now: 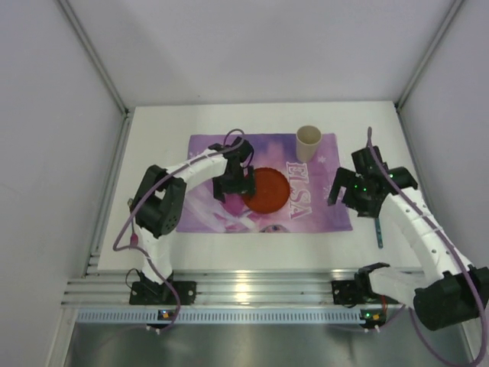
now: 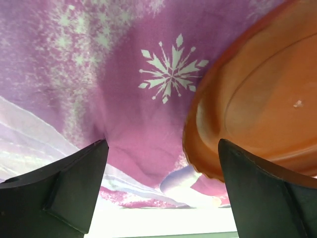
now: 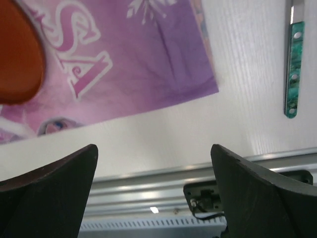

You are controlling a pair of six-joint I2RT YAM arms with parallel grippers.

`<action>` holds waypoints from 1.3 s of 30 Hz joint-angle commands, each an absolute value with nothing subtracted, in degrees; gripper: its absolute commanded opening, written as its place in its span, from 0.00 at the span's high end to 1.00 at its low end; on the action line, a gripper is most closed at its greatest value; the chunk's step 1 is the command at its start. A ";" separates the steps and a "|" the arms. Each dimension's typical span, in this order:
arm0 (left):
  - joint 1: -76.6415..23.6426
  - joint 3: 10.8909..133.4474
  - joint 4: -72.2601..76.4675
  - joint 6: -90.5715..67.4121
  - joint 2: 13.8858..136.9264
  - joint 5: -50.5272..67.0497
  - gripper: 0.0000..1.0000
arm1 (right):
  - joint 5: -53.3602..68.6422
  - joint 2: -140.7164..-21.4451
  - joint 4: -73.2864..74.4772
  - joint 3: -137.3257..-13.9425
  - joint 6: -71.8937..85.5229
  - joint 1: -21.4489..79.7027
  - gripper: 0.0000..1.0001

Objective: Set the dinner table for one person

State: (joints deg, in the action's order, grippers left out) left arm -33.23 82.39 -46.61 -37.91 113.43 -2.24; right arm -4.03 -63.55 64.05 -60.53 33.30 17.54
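The dinner table is a white top carrying a purple snowflake placemat. An orange plate lies on the middle of the mat. A beige cup stands upright at the mat's far right corner. My left gripper hovers at the plate's left rim, open. In the left wrist view the plate fills the right side, and its left rim reaches in between the fingers. My right gripper hangs open over the mat's right edge, empty. A green-handled utensil lies on bare table to its right.
A silver aluminium rail runs along the near edge with both arm bases on it. Grey walls close in the left, right and far sides. The green-handled utensil lies just off the mat's near right corner.
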 commanded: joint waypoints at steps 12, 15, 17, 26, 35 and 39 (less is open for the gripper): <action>-32.87 82.89 -51.68 -36.48 89.57 -1.23 0.02 | -9.39 -72.85 47.55 -48.07 35.07 -10.36 0.07; -32.78 80.78 -53.00 -36.04 85.88 -0.97 0.02 | -14.04 -76.71 46.85 -52.37 34.28 -12.04 0.07; -32.87 80.25 -53.35 -35.60 84.12 -0.35 0.02 | -15.90 -79.00 46.85 -55.45 33.49 -12.13 0.08; -32.78 81.03 -55.11 -34.54 82.97 2.46 0.02 | -18.10 -86.65 39.73 -49.84 33.58 -12.04 0.14; -32.87 80.94 -57.39 -33.93 81.83 1.85 0.02 | -20.04 -93.95 36.56 -51.41 31.99 -12.22 0.43; -32.78 82.18 -58.18 -34.28 82.18 1.84 0.02 | -18.37 -95.62 34.90 -51.07 31.73 -12.22 0.97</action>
State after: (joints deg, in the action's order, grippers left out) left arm -33.04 80.34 -56.10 -34.54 83.72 1.69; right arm -16.62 -92.03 38.37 -52.53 31.83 -11.64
